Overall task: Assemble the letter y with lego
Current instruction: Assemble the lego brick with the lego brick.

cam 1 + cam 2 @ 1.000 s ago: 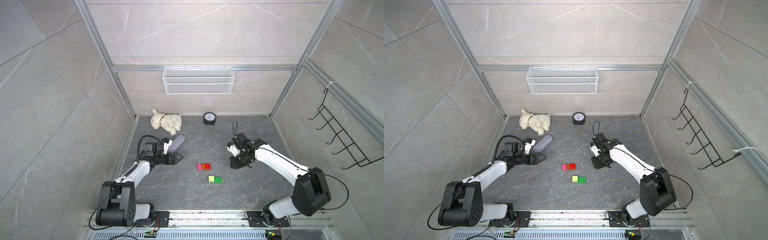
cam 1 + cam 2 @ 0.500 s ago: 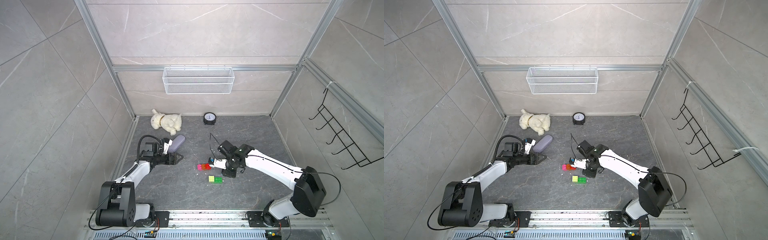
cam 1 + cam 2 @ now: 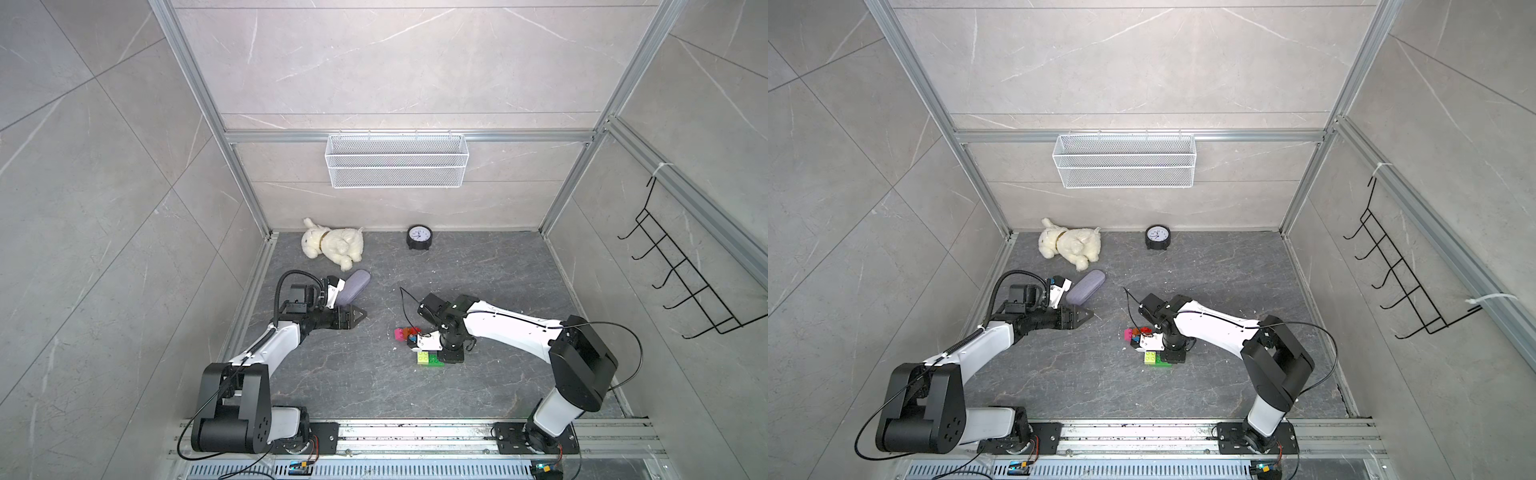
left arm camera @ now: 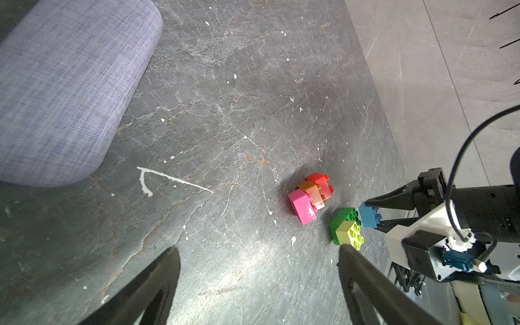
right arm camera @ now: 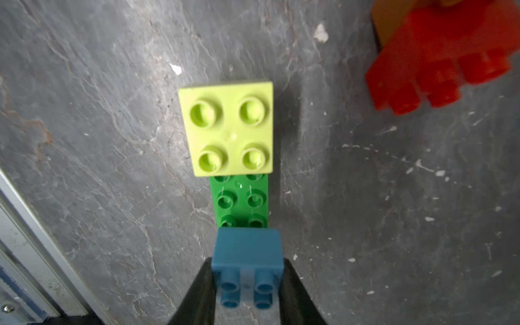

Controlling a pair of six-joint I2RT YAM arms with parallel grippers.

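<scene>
**Lego (image 3: 424, 357) y: blue prong poised over its seat**

Right fingers (image 5: 194, 295) are clamped on the blue brick (image 5: 247, 253), held over the bare end of the green brick (image 5: 242, 202), lower centre in both top views. Yellow-green brick (image 5: 229, 128) already caps the other end, so this is judged the second prong. Pink-orange-red stack (image 4: 309, 197) lies on its side just beside, narrowing that flank. Left fingers (image 4: 168, 264) stand wide apart, empty, well clear. Tabletop (image 3: 374, 386) toward the front rail is free.
</scene>
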